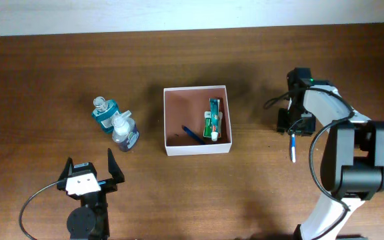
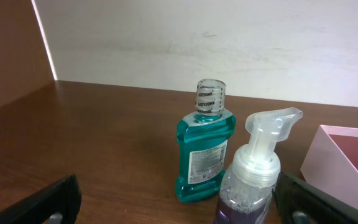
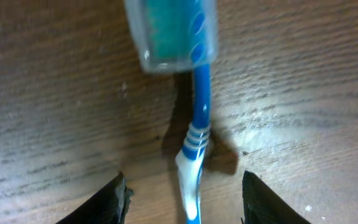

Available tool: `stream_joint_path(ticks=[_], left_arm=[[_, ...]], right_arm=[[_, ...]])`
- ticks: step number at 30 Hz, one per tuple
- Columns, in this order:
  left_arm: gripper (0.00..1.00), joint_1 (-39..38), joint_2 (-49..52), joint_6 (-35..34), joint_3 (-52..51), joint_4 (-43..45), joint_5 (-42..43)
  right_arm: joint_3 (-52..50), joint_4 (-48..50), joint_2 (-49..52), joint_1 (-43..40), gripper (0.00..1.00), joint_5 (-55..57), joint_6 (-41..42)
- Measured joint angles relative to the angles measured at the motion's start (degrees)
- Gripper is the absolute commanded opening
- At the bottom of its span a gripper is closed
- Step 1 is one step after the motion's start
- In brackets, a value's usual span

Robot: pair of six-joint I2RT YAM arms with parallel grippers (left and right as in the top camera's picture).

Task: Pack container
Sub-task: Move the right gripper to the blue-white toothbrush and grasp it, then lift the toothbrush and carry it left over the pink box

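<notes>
The container (image 1: pixel 199 148) is a square white box with a reddish-brown inside, at the table's middle. A green and white toothpaste tube (image 1: pixel 213 120) and a thin blue item (image 1: pixel 192 134) lie in it. A blue and white toothbrush (image 1: pixel 293 149) lies on the table to the container's right. My right gripper (image 1: pixel 293 127) is open above it. In the right wrist view the toothbrush (image 3: pixel 194 143) lies between the open fingers (image 3: pixel 185 199), untouched, with a clear cap on its head. My left gripper (image 1: pixel 90 175) is open and empty near the front left.
A teal mouthwash bottle (image 1: pixel 104 112) and a purple pump soap bottle (image 1: pixel 124 132) stand left of the container. In the left wrist view the mouthwash (image 2: pixel 204 155) and soap (image 2: pixel 253 180) stand just ahead of the open fingers (image 2: pixel 179 211), with the container's corner (image 2: pixel 347 155) at the right.
</notes>
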Motion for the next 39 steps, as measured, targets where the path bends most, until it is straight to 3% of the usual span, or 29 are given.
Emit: stream_joint_path(ticks=[8,14,21,39], left_arm=[[0.99,0.0,0.0,0.0,0.0,0.0,0.0],[0.99,0.0,0.0,0.0,0.0,0.0,0.0],[0.99,0.0,0.0,0.0,0.0,0.0,0.0],[0.99,0.0,0.0,0.0,0.0,0.0,0.0]], right_arm=[[-0.1,2.4,0.0,-1.1,0.51,-1.4,0.6],[-0.2,3.4,0.0,-1.1,0.31,-2.4,0.9],[-0.3,2.9,0.0,-1.1,0.24,-3.1,1.5],[-0.3,2.2,0.0,-1.1,0.24,-3.2,2.4]])
